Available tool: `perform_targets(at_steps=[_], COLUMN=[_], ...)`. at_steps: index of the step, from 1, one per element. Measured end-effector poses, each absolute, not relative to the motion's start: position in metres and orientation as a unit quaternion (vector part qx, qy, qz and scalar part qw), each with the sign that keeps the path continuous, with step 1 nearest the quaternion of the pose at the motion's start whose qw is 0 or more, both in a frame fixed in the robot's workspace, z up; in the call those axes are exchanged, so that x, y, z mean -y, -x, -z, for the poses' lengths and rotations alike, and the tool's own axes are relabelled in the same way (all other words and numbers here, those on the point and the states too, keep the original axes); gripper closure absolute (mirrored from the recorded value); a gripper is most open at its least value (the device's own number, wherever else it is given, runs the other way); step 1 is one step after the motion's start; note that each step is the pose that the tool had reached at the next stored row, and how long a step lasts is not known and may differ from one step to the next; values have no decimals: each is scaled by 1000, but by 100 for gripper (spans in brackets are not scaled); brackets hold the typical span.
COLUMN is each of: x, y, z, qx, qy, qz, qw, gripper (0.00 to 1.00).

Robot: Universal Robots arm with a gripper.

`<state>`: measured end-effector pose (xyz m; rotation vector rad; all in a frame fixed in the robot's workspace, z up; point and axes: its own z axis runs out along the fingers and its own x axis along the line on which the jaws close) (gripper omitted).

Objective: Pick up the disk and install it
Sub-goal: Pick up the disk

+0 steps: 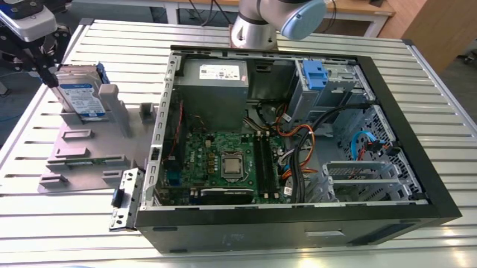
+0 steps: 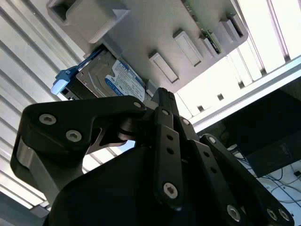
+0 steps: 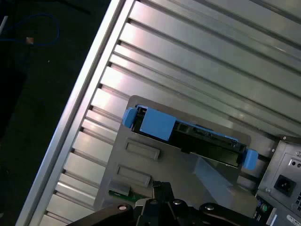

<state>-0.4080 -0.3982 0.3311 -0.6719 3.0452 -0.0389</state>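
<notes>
At the far end of the exterior view's left, on the ribbed aluminium table [image 1: 75, 245], the flat rectangular silver disk [image 1: 78, 92] with a white-and-blue label stands on edge in a slot of a pale grey plastic holder [image 1: 89, 151], clipped in its blue plastic carrier frame [image 1: 102, 72] and well apart from the open black computer case [image 1: 283, 220] to the right. The black pincer [image 1: 51, 79] hangs just beside the disk's upper left edge. It is not holding the disk, and it is closed. I judge the disk stiff and dense for its size, with smooth metal faces that could slip, and sensitive to knocks, so it wants a firm but gentle hold. The upper part standing free of the holder looks the best place to grip, either across the two flat faces or on the blue frame's side rails, which probably flex a little. In the first wrist view the disk [image 3: 207, 146] shows edge-on, with blue tabs at both ends. In the second wrist view the pincer's own dark linkage [image 2: 160, 155] covers little of the label. The disk's lower edge is sunk in the slot, its back face is unseen, and the arm is cut off at the exterior view's far edge.
</notes>
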Motion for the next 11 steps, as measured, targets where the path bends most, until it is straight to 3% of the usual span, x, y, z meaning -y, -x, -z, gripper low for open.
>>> perform_targets(at_steps=[11], x=[398], y=[408], z=[-331], qx=[-973], qy=[229], qz=[12], qw=[12], gripper=[89])
